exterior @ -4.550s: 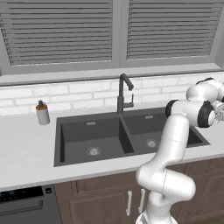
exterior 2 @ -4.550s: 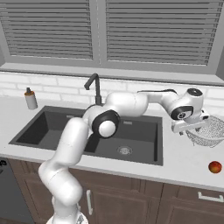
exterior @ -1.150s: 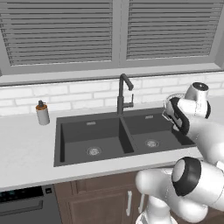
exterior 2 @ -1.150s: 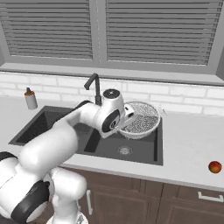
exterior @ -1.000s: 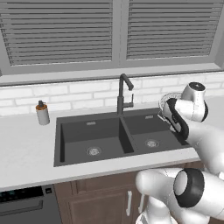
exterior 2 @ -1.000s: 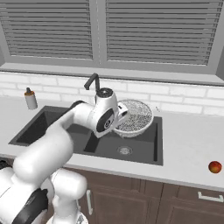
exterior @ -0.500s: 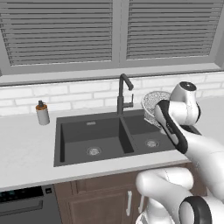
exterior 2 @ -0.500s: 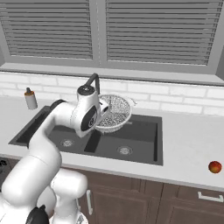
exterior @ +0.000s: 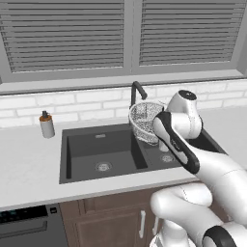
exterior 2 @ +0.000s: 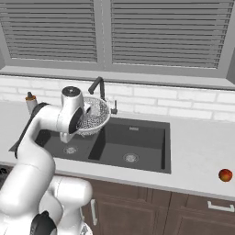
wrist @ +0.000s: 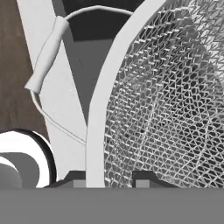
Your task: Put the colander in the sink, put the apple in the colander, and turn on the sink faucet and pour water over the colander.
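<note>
Obstacles and free room around the sink [exterior: 82,144]. The colander [exterior: 144,120] hangs tilted above the divider between the two basins, its rim pinched by the gripper [wrist: 111,180]. The sink faucet [exterior 2: 97,87] rises just behind it, at 12 o'clock of the sink, its spout close to the mesh; whether they touch cannot be told. Both basins lie open below. The arm's forearm crosses one basin, blocking approach from that side. The soap dispenser [exterior: 46,124] stands well apart at 9 o'clock on the counter [exterior: 29,164]; the apple [exterior 2: 225,175] lies well apart on the opposite side.
</note>
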Controlling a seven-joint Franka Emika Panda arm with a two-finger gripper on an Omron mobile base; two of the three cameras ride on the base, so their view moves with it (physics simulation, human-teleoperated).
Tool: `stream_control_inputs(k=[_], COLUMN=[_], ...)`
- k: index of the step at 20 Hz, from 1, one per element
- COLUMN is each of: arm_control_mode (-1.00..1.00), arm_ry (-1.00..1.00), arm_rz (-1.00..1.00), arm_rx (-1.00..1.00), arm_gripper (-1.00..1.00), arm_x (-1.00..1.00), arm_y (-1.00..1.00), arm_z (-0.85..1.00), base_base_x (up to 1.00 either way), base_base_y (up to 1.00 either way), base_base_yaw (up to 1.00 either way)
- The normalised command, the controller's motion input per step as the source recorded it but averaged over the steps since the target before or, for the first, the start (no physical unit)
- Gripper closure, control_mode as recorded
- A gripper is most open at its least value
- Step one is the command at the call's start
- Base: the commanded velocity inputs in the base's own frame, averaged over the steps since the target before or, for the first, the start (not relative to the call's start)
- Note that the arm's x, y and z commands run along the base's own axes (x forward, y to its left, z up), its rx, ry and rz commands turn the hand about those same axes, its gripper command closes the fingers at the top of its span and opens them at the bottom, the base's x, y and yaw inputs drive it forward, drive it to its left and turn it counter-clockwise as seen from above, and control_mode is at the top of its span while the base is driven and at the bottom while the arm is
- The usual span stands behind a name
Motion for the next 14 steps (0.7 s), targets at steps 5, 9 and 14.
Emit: stream_control_inputs(k=[5, 9, 14], arm_control_mode=[-1.00, -1.00, -1.00], arm_ry=[0.02, 0.06, 0.04], arm_rz=[0.25, 0.20, 0.02], arm_rx=[0.00, 0.00, 0.00], arm_gripper=[1.00, 1.00, 1.00], arm_x=[0.00, 0.00, 0.23], arm_y=[0.89, 0.78, 0.17], arm_z=[0.00, 0.00, -0.03], base_base_x=[0.00, 0.00, 0.00], base_base_y=[0.00, 0.00, 0.00], base_base_yaw=[0.00, 0.00, 0.00])
